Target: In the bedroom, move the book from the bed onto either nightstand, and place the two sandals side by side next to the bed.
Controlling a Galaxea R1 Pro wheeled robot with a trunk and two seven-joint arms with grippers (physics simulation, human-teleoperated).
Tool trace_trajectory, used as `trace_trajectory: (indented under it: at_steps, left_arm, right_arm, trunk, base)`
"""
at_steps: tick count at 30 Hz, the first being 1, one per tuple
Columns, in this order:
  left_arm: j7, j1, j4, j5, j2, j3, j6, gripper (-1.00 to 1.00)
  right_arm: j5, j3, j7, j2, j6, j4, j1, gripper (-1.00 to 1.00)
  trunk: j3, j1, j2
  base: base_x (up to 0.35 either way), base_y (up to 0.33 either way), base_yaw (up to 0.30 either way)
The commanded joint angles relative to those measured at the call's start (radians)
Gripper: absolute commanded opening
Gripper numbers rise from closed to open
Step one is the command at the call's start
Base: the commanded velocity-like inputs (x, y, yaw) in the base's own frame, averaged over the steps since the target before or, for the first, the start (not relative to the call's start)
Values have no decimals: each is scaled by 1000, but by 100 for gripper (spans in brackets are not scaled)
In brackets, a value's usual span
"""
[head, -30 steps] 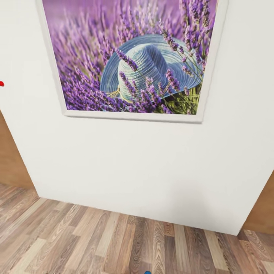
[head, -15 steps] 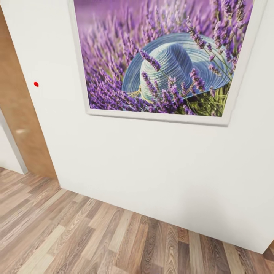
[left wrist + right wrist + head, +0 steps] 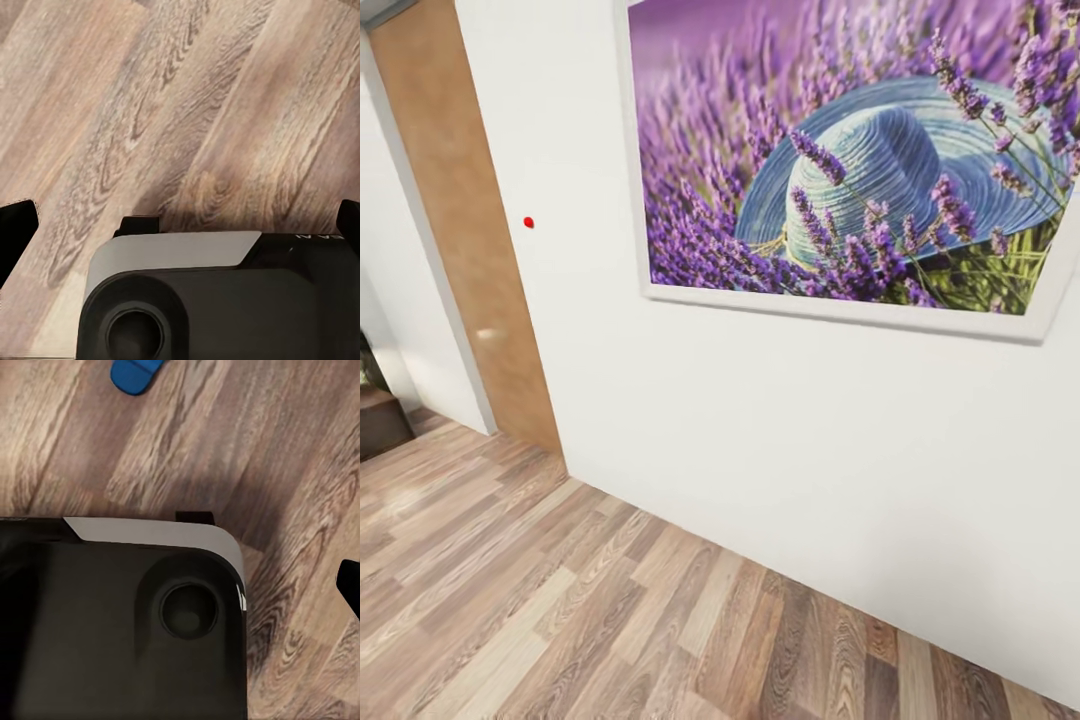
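A piece of one bright blue sandal (image 3: 135, 373) lies on the wood-plank floor (image 3: 247, 442) in the right wrist view, beyond the robot's dark base (image 3: 120, 622). My right gripper (image 3: 180, 585) hangs over that base with nothing in it; one black fingertip (image 3: 349, 585) shows at the frame's edge, set wide. My left gripper (image 3: 180, 225) is open and holds nothing, its two black fingertips (image 3: 15, 232) far apart over the floor and the base. The book, the bed and the nightstand are out of view.
A white wall (image 3: 740, 440) stands close ahead, carrying a large framed lavender-and-hat picture (image 3: 860, 170) and a small red dot (image 3: 528, 222). A brown wooden door (image 3: 470, 250) is at the left, with a dark low piece of furniture (image 3: 378, 420) beyond it. Plank floor (image 3: 510, 600) stretches to the left.
The whole head view has swung to the left: the picture slid right, and the brown door and more floor came into view. That is the camera turning.
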Motion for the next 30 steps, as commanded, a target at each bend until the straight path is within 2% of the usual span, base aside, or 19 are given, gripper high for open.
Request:
trace_trajectory:
  at_steps: [1, 30]
  left_arm:
    - [0, 0, -1, 3, 0, 1, -1, 100]
    - [0, 0, -1, 3, 0, 1, -1, 100]
  right_arm:
    - [-1, 2, -2, 0, -3, 0, 0, 100]
    - [-1, 2, -2, 0, -3, 0, 0, 100]
  trunk:
    - [-1, 0, 0]
    - [-1, 0, 0]
  base:
    - [0, 0, 294]
    - [0, 0, 294]
